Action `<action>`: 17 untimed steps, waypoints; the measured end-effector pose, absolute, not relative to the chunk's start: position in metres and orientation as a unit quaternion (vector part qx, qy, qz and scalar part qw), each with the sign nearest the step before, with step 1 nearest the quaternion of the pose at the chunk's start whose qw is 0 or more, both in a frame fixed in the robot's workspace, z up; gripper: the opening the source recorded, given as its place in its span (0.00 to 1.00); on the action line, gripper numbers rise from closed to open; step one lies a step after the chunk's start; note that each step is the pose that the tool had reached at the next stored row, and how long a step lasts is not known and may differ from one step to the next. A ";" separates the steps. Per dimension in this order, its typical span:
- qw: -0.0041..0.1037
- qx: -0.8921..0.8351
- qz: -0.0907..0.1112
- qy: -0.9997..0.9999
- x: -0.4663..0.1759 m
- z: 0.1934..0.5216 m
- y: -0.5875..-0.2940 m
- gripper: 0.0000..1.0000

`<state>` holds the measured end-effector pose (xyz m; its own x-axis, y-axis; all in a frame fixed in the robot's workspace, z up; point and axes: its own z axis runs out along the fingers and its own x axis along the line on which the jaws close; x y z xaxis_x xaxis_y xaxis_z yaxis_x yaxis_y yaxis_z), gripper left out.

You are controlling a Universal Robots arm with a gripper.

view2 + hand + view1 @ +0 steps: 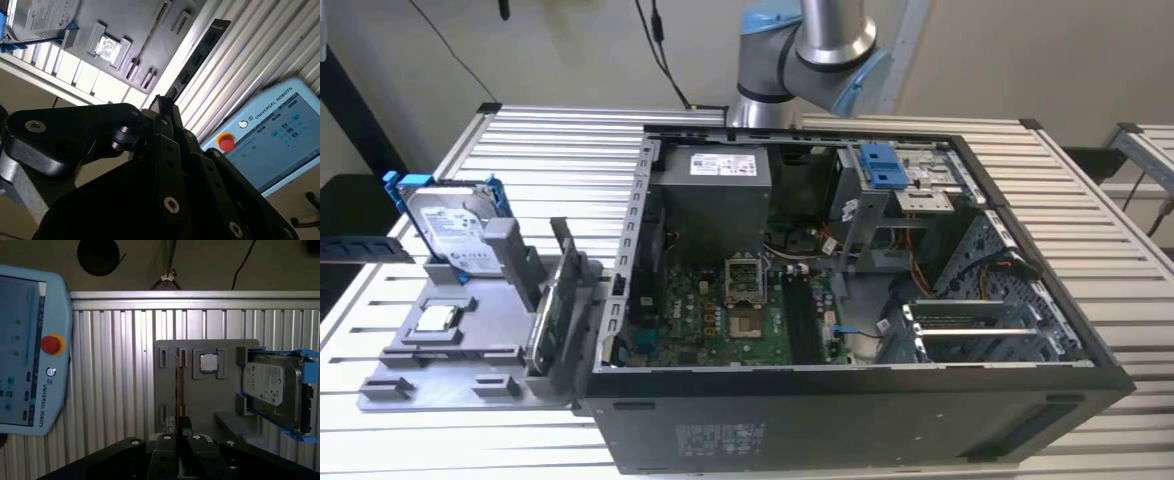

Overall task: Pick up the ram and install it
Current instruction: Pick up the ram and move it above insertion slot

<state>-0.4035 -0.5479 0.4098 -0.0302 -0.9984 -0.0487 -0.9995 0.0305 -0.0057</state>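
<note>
Exterior view: ram (374, 248) partly off-frame

Silver arm tube (834, 28), pale-blue joint caps (866, 82), black claw (162, 105) with seemingly silver screws (171, 203)

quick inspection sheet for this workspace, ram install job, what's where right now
surface: slatted metal table carrying an open computer case and a grey fixture tray
job's things: ram held by one end, not in the case
clutter: hard drive in blue bracket, processor chip and upright card, all on the tray
grippers: tool shut on the ram
cables: black leads on the wall; wire bundles inside the case
surroundings: teach pendant beside the table
</note>
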 end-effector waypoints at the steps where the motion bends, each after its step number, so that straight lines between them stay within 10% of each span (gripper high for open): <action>1: 0.019 -0.696 0.015 0.718 -0.403 0.412 -0.548 0.14; 17: 0.020 -0.696 0.015 0.718 -0.404 0.437 -0.548 0.14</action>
